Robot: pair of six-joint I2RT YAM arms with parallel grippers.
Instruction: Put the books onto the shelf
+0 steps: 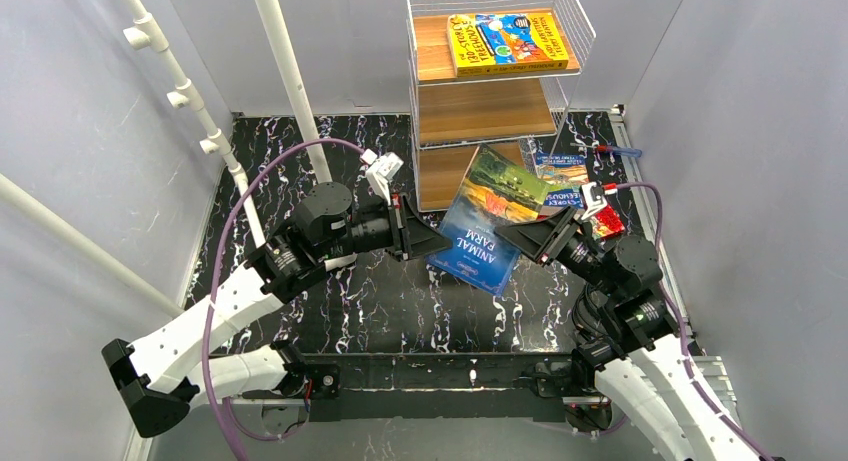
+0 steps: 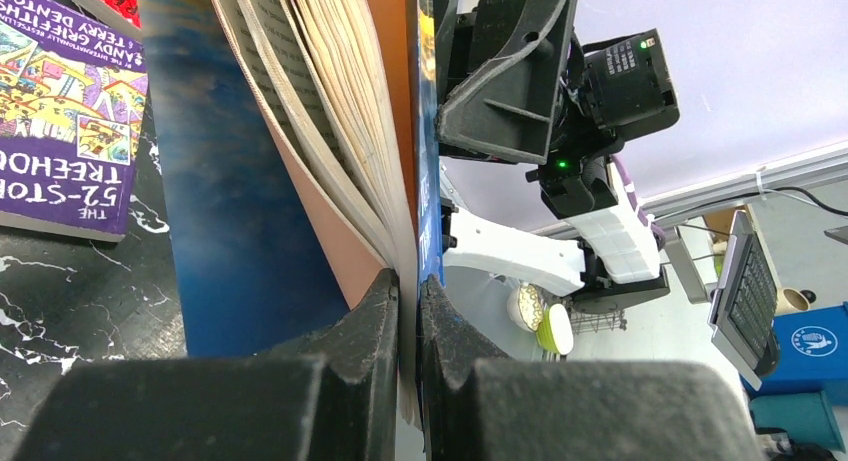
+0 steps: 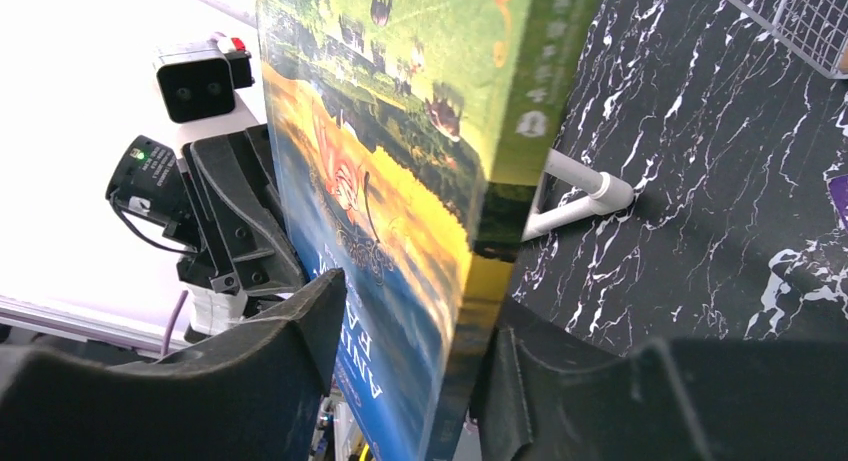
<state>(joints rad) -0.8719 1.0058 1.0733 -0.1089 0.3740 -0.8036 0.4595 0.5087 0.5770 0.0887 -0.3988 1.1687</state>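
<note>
Blue Animal Farm book (image 1: pixel 490 226) is off the table (image 1: pixel 400 301), tilted in the air above the table's middle, in front of the shelf (image 1: pixel 480 111) and between the two arms. Left gripper (image 1: pixel 432 243) is clamped on the book's left edge. In the left wrist view its fingers (image 2: pixel 360 321) are pinched tight on that edge, with the pages fanning apart beyond them. Right gripper (image 1: pixel 520 229) is at the opposite side, straddling the spine end. In the right wrist view one finger (image 3: pixel 300 331) sits against the front cover and the other is close to the back. Can't tell if it is actually squeezing.

Shelf stands at the table's far edge, about centre. An orange-yellow book (image 1: pixel 510 43) lies flat on its top board. A purple book (image 1: pixel 562 173) lies flat on the table just right of the shelf's foot, toward the far right corner. A red book (image 1: pixel 610 224) is just beside it, partly hidden by the right wrist. White pole (image 1: pixel 290 71) rises near the far left.
</note>
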